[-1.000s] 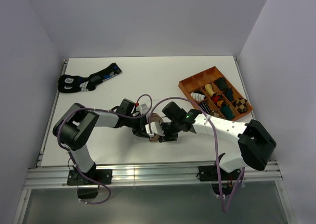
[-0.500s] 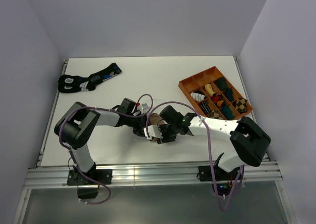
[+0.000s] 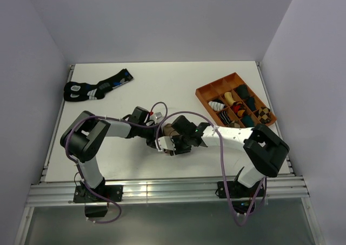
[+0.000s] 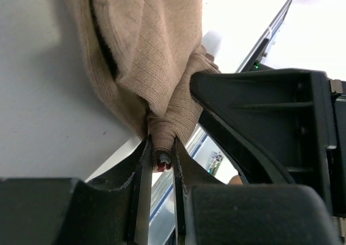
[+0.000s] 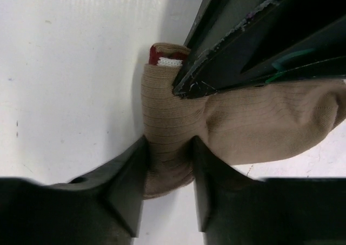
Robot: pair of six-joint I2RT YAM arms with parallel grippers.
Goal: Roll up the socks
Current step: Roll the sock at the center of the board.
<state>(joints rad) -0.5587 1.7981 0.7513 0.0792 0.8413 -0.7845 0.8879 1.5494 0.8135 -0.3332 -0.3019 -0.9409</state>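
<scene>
The tan sock (image 3: 168,130) sits mid-tabletop (image 3: 162,88), near the arm bases, bunched into a loose roll. The left gripper (image 4: 160,150) fingers pinch a tan fold of it. The right gripper (image 5: 168,153) fingers are closing around the roll's body. What is wrapped inside I cannot tell. Rolling looks unfinished.

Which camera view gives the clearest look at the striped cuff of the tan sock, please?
The right wrist view: the maroon-and-white cuff peeks out atop the tan sock. The left wrist view shows only a red speck pinched between its fingers; the top view does not show the cuff.
</scene>
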